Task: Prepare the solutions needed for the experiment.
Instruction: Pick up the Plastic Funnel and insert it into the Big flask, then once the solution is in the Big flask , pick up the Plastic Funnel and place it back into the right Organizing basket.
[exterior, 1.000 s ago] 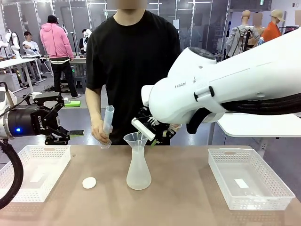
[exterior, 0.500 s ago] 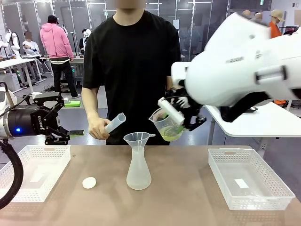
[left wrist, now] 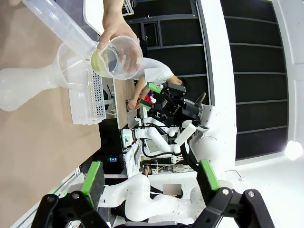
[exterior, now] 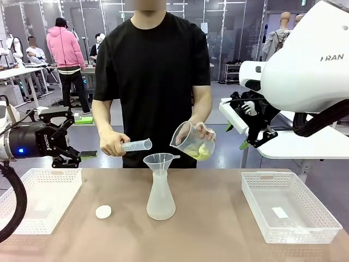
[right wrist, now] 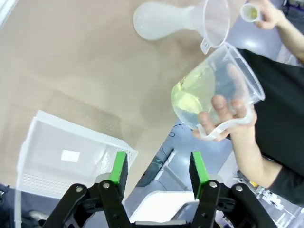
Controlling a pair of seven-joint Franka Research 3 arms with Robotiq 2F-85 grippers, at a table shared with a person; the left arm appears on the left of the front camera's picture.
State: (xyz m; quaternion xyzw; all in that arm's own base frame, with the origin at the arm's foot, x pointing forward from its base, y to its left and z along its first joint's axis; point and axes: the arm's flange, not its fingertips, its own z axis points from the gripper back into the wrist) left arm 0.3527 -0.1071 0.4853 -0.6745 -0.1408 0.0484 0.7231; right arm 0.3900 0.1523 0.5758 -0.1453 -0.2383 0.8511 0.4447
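Spotted the yellow-green solution (exterior: 199, 153) in a tilted clear measuring jug (exterior: 184, 136), in the person's hand (exterior: 205, 131) just above the funnel (exterior: 161, 160) on the conical flask (exterior: 161, 203). Left gripper (exterior: 75, 140), right gripper (exterior: 236, 136): jaws released, empty.

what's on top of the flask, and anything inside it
A clear funnel sits in the neck of the flask. Its frosted wall hides whether it holds anything. The yellow-green liquid in sight is in the jug in the person's hand.
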